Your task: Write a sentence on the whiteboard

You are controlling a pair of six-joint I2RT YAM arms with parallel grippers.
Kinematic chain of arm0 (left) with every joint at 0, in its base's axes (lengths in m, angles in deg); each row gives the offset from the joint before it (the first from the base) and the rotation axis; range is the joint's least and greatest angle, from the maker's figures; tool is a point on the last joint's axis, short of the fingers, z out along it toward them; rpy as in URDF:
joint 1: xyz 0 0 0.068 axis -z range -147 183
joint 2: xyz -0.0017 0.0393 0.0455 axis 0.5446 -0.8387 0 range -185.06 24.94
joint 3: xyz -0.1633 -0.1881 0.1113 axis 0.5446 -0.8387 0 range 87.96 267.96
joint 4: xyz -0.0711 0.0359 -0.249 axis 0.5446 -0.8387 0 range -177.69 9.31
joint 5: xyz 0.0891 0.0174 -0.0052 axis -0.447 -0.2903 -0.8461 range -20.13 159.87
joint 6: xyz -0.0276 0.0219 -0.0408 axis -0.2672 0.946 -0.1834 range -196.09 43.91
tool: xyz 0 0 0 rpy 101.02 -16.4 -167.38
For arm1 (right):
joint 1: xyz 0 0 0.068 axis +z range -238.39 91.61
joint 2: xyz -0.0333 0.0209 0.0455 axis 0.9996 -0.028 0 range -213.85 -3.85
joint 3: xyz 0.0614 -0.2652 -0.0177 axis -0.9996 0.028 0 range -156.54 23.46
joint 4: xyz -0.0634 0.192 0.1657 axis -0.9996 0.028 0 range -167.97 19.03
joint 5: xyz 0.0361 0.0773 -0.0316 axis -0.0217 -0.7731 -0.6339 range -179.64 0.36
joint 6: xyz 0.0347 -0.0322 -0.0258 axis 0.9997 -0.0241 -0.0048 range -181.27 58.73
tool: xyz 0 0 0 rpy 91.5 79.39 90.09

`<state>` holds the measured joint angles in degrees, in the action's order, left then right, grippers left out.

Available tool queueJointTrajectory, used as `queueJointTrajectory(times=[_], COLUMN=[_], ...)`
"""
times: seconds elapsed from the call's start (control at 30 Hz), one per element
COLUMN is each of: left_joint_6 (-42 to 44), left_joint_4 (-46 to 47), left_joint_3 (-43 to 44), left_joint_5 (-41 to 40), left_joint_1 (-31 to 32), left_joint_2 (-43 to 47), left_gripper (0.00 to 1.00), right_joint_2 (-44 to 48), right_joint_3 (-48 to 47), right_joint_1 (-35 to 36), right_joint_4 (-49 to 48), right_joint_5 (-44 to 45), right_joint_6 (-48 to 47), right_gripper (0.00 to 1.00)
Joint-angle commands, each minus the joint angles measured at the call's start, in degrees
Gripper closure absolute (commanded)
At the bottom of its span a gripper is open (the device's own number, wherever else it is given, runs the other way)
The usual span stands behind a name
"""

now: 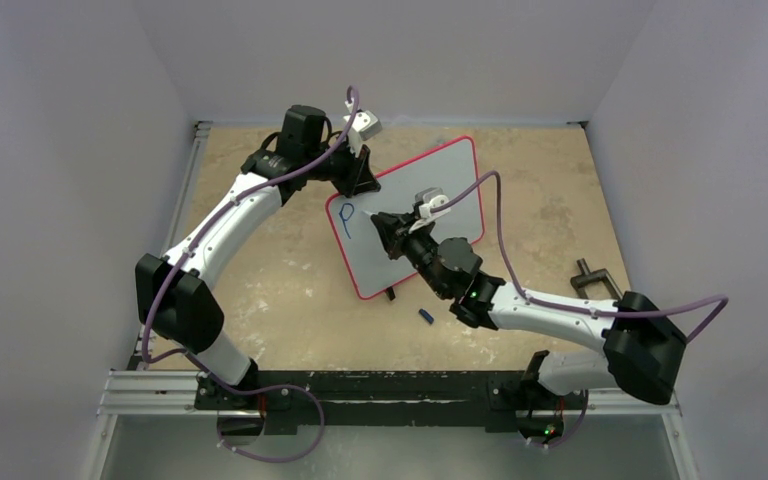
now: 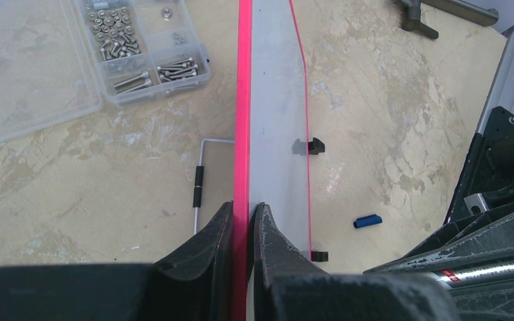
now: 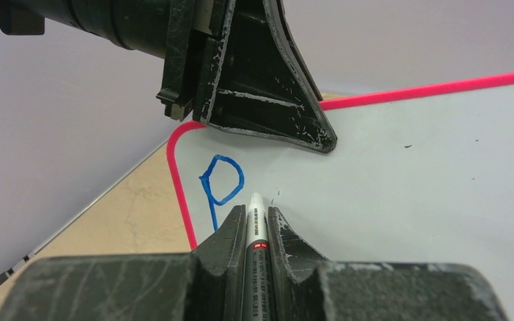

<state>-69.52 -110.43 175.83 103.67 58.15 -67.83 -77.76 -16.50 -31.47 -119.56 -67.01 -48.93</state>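
Note:
The whiteboard (image 1: 430, 195), white with a thin red frame, stands tilted on the table; a blue "P" (image 1: 347, 214) is drawn near its left corner. My left gripper (image 1: 358, 172) is shut on the board's top edge; in the left wrist view (image 2: 243, 212) the red frame (image 2: 243, 100) runs between its jaws. My right gripper (image 1: 382, 222) is shut on a grey marker (image 3: 255, 231), tip at the board just right of the "P" (image 3: 221, 180). The whiteboard fills the right wrist view (image 3: 408, 174). The left gripper's finger (image 3: 268, 100) shows above it.
A blue marker cap (image 1: 425, 316) lies on the table in front of the board, also in the left wrist view (image 2: 367, 220). A clear box of screws (image 2: 140, 47) and a metal rod (image 2: 199, 187) lie behind the board. A black clamp (image 1: 590, 277) sits at right.

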Motion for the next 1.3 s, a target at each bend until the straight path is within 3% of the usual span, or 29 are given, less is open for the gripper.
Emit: queueJointTrajectory(times=[0.0,0.67,1.27], left_joint_6=[6.0,6.2,6.2], left_joint_4=[-6.4,-6.6,-6.8], left_joint_3=[-0.6,-0.4,-0.2], left_joint_5=[-8.0,-8.1,-8.2], left_joint_1=[0.3,0.5,0.6], left_joint_2=[-1.4,-1.3,-1.6], left_gripper=[1.00,1.00,1.00], right_joint_2=[-0.9,-5.2,-4.9], right_joint_3=[-1.0,-4.0,1.3], right_joint_1=[-0.1,-0.1,-0.1], right_joint_4=[-2.5,-1.9,-1.2], right_joint_5=[1.2,0.4,-3.0], right_joint_6=[-1.0,-2.0,1.1], right_gripper=[1.00,1.00,1.00])
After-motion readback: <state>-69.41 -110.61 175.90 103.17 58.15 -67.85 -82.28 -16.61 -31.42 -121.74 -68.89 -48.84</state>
